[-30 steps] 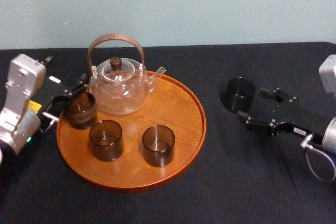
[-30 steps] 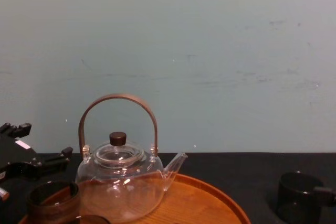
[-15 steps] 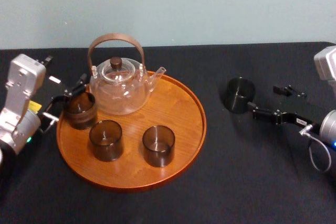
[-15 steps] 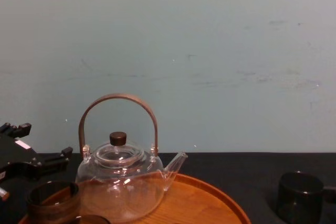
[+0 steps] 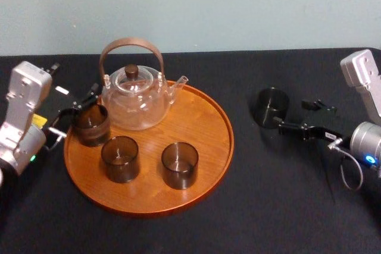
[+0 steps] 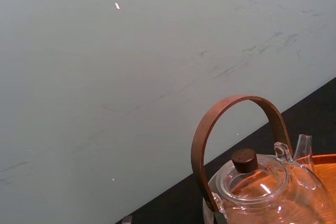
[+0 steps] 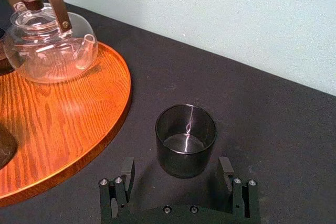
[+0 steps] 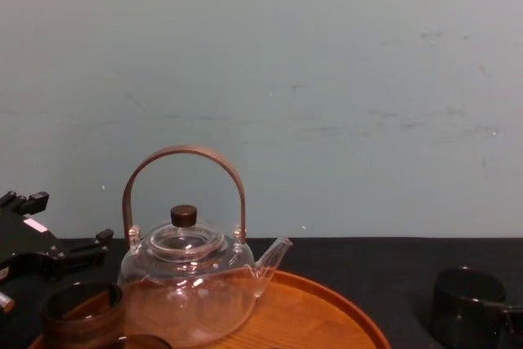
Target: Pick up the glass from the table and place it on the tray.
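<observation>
Glass (image 5: 271, 107) pos.: upright on the table (image 5: 268, 206), mouth up, on the robot's right side. It stood well apart from the tray (image 5: 202, 129), w/ a strip of bare black tabletop btwn the two. Seen via the right wrist view, the glass (image 7: 185, 139) was empty, w/ a bright streak on its inner wall.

Right gripper (image 5: 292, 115): reached in from the robot's right at approx. glass height. Jaws were spread wide, wider than the glass, and gripped nothing. Its fingers (image 7: 124, 178) flanked the near side of the glass, one per side, w/ a visible gap at each side in the wrist view. In the head view one fingertip sat very close to the glass wall; contact could not be confirmed.

Tray: round, wooden, low rim, to the left of the glass. At the rear it carried a clear teapot (image 5: 134, 96) w/ an arched brown handle and a dark lid knob. Three more dark tumblers stood on it: left tumbler (image 5: 92, 126) by the left rim, middle tumbler (image 5: 120, 158) and front tumbler (image 5: 180, 165) nearer the robot.

Left gripper (image 5: 74, 114): positioned at the tray's left rim, just beside the left tumbler. Jaws were apart w/ nothing clamped; whether a finger touched that tumbler could not be told.
</observation>
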Motion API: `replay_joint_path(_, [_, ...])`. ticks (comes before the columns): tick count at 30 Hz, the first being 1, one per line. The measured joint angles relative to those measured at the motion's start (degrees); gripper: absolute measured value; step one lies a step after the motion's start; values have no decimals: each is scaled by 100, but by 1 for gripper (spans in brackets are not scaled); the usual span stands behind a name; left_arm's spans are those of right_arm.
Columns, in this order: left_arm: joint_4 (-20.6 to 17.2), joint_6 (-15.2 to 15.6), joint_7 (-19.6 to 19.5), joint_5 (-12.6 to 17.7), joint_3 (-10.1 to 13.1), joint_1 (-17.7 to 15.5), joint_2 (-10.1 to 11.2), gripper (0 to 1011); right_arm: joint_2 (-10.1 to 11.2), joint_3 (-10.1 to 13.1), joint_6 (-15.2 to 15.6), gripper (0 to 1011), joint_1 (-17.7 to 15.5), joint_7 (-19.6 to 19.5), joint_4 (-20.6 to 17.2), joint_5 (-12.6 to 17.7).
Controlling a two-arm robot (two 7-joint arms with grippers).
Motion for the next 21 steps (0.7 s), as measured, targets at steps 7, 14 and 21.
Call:
replay_joint_path(7, [0, 0, 0, 0, 0, 0, 0, 1001, -188, -35, 66, 1002, 199, 36, 250, -61])
replay_joint_path(14, [0, 0, 0, 0, 0, 0, 0, 1001, -344, -55, 110, 1002, 373, 29, 482, -126])
replay_joint_path(21, [0, 0, 0, 0, 0, 0, 0, 1001, -470, -101, 131, 1002, 532, 37, 687, -212])
